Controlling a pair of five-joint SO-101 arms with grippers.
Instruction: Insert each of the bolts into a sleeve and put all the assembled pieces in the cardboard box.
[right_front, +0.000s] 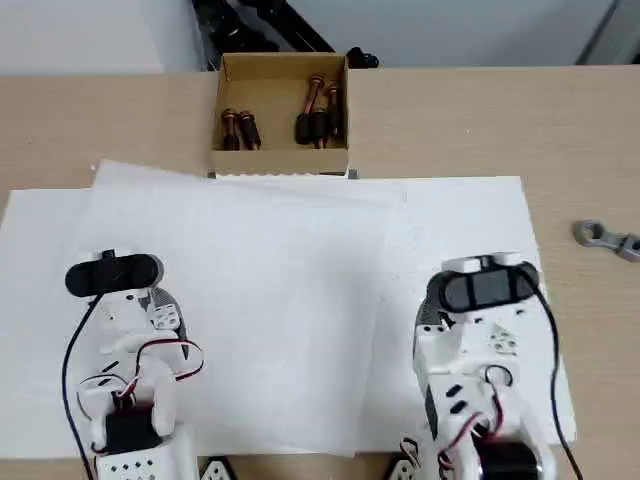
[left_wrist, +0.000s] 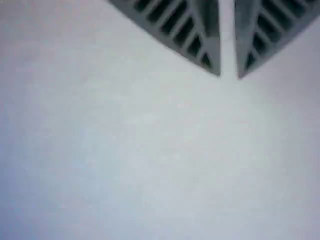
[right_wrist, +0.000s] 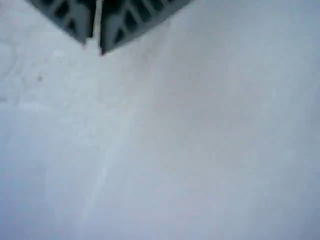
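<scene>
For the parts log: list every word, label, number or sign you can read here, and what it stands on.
None can be read. The cardboard box has plain walls, the white paper is blank, and any marking on the arms is too small to tell.

Assembled pieces (right_front: 318, 112) lie in the cardboard box (right_front: 280, 160) (behind the paper (right_front: 280, 300)).
</scene>
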